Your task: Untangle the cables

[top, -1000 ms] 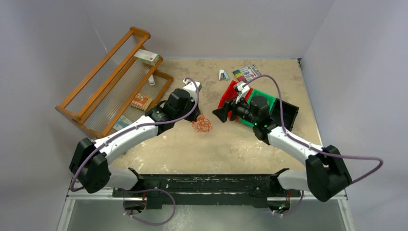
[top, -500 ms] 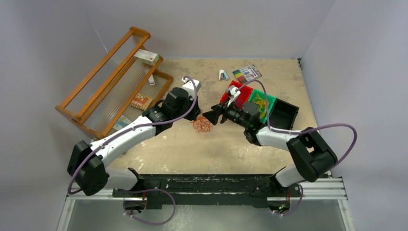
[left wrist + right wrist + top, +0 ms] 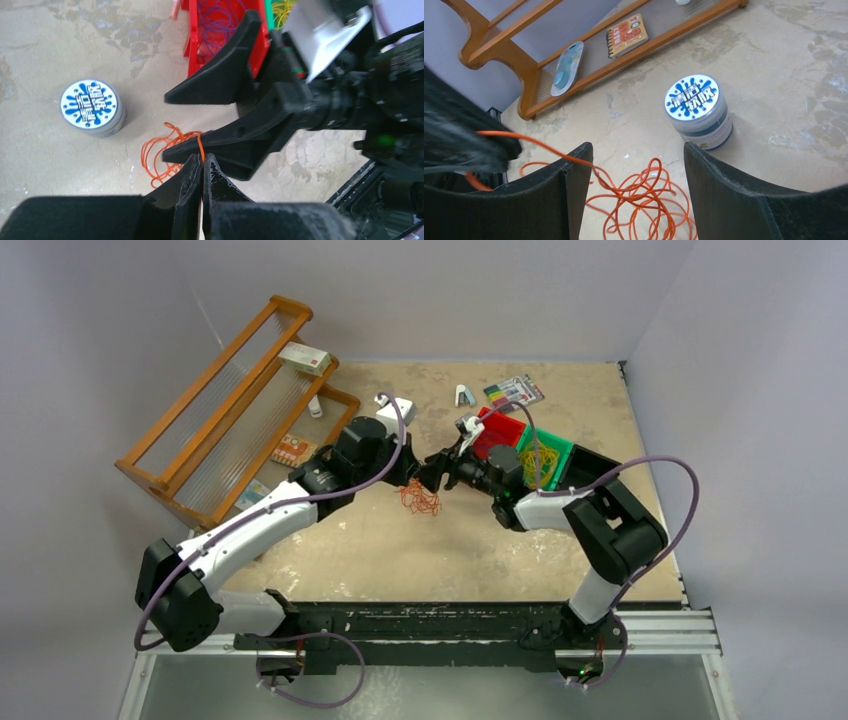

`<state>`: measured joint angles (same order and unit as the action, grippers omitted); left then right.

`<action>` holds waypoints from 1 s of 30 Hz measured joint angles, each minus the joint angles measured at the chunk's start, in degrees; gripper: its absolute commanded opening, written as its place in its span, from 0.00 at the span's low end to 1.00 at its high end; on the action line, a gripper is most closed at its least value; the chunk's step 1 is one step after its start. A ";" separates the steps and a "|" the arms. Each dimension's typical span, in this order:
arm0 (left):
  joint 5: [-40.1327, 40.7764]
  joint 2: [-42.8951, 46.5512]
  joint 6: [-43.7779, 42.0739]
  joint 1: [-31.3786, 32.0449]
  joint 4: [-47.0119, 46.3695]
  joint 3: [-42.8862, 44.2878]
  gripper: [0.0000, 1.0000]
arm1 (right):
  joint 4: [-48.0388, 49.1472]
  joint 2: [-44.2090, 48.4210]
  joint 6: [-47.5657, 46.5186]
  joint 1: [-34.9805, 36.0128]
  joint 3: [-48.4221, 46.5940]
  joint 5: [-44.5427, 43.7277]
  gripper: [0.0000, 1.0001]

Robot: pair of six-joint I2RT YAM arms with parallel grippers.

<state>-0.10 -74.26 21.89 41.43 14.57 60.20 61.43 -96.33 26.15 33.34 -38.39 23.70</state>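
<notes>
The cables (image 3: 420,502) are a tangle of thin orange loops on the table, also seen in the left wrist view (image 3: 159,156) and the right wrist view (image 3: 651,200). My left gripper (image 3: 202,160) is shut on one orange strand, lifted taut above the pile; in the top view the left gripper (image 3: 408,478) hangs just over the tangle. My right gripper (image 3: 636,150) faces it, open, with the tangle below its jaws. The raised strand runs across one right finger (image 3: 240,145) and down into the pile. From above, the right gripper (image 3: 432,470) nearly touches the left one.
A blue-and-white round tin (image 3: 698,110) stands close beside the tangle. A red bin (image 3: 500,430) with purple cables, a green bin (image 3: 548,455) with yellow ones and a black bin (image 3: 598,475) sit at the right. A wooden rack (image 3: 230,410) stands at the back left.
My right arm has swung left from over the bins until its open jaws meet the left gripper above the tangle. The left gripper has kept its hold on the strand and shifted slightly back.
</notes>
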 measured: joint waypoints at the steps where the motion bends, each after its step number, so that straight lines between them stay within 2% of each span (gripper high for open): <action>1: -0.26 0.02 0.00 0.00 0.13 0.61 0.00 | 0.28 -0.68 0.07 0.17 -0.59 0.02 0.67; 7: -1.33 0.76 -0.09 0.00 1.29 5.22 0.00 | 0.85 -5.44 0.85 2.29 -4.79 -0.31 0.57; 13: -0.11 1.11 -0.74 0.00 4.50 12.09 0.00 | 0.22 -7.56 1.29 3.65 -5.05 -2.10 0.51; 16: 1.49 1.09 -1.62 0.00 6.64 15.89 0.00 | -0.31 -8.00 1.31 4.07 -4.90 -3.17 0.46; 24: 8.35 1.09 -4.09 0.00 11.82 24.79 0.00 | -0.44 -9.51 2.38 4.52 -1.60 -4.85 0.22; 30: 13.44 0.92 -6.21 0.02 17.40 28.00 0.00 | 1.95 -10.91 3.45 4.52 -0.92 -4.81 0.18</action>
<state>13.34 -73.34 15.68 41.45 31.97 88.20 63.37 -107.24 29.61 37.87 -39.31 18.90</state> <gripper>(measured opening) 0.009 0.185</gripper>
